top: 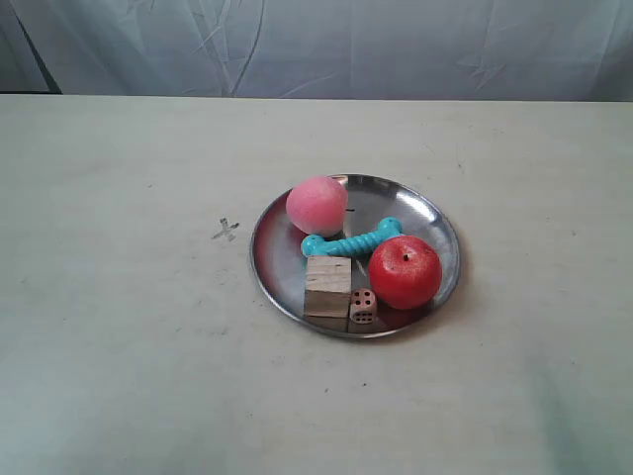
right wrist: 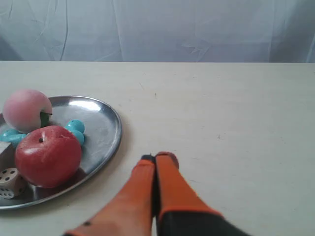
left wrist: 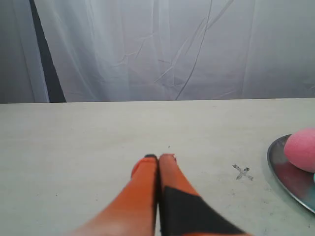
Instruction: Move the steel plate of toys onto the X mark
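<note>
The steel plate (top: 425,213) lies mid-table holding a pink ball (top: 316,205), teal dog-bone (top: 352,239), red apple (top: 404,272), wooden cube (top: 327,286) and small die (top: 362,306). The faint grey X mark (top: 226,230) sits just beside the plate's rim, uncovered. Neither arm shows in the exterior view. My left gripper (left wrist: 158,157) is shut and empty above bare table, with the X mark (left wrist: 242,172) and the plate's edge (left wrist: 290,179) off to one side. My right gripper (right wrist: 158,157) is shut and empty, held above the table with the plate off to its left.
A pale curtain (top: 316,45) hangs behind the table's far edge. Beige tabletop (top: 119,376) spreads all round the plate.
</note>
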Available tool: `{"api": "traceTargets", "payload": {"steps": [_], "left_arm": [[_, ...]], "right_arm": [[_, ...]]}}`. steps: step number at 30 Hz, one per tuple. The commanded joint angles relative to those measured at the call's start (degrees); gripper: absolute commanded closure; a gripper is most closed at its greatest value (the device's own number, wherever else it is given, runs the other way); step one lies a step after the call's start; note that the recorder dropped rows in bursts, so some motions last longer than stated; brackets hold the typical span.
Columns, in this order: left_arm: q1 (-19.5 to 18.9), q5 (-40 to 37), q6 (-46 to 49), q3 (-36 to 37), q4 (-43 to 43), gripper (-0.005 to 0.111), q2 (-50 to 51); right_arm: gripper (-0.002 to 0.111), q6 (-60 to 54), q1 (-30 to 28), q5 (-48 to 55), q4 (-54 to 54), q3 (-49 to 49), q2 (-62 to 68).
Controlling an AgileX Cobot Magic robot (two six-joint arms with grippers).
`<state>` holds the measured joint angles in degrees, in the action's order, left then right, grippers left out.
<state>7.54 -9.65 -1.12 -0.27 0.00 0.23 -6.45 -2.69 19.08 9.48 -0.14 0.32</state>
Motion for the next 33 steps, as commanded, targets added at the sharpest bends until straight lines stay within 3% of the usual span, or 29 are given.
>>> {"api": "traceTargets", "payload": {"steps": [1, 8, 14, 16, 18, 20, 22, 27, 33], "left_arm": [[-0.1, 0.7, 0.0, 0.3, -0.3, 0.106, -0.2], [-0.1, 3.9, 0.0, 0.3, 1.8, 0.106, -0.2], [-0.1, 15.8, -0.4, 0.3, -11.1, 0.106, -0.2], [-0.1, 19.9, -0.4, 0.3, -16.5, 0.106, -0.2], [-0.1, 24.0, -0.4, 0.3, -21.1, 0.106, -0.2], [-0.1, 25.1, -0.5, 0.3, -24.6, 0.106, -0.2], [-0.1, 25.1, -0.7, 0.3, -29.3, 0.106, -0.2], [-0.1, 24.7, -4.8, 0.3, -42.1, 0.106, -0.2], [-0.1, 23.8, -4.9, 0.3, -42.4, 0.106, -0.2]], "right_arm": [[0.108, -0.1, -0.2, -0.5, 0.1, 0.1, -0.3], [0.108, -0.1, -0.2, -0.5, 0.1, 0.1, -0.3], [0.108, -1.1, -0.2, -5.0, -1.0, 0.1, -0.3], [0.108, 1.5, -0.2, -10.7, 6.3, 0.1, -0.3], [0.108, 5.1, -0.2, -15.8, 21.2, 0.1, -0.3], [0.108, 6.1, -0.2, -19.6, 34.9, 0.1, -0.3], [0.108, 6.1, -0.2, -22.5, 42.1, 0.1, -0.3], [0.108, 6.5, -0.2, -23.7, 48.2, 0.1, -0.3], [0.108, 6.5, 0.0, -24.6, 51.5, 0.1, -0.3]]}}
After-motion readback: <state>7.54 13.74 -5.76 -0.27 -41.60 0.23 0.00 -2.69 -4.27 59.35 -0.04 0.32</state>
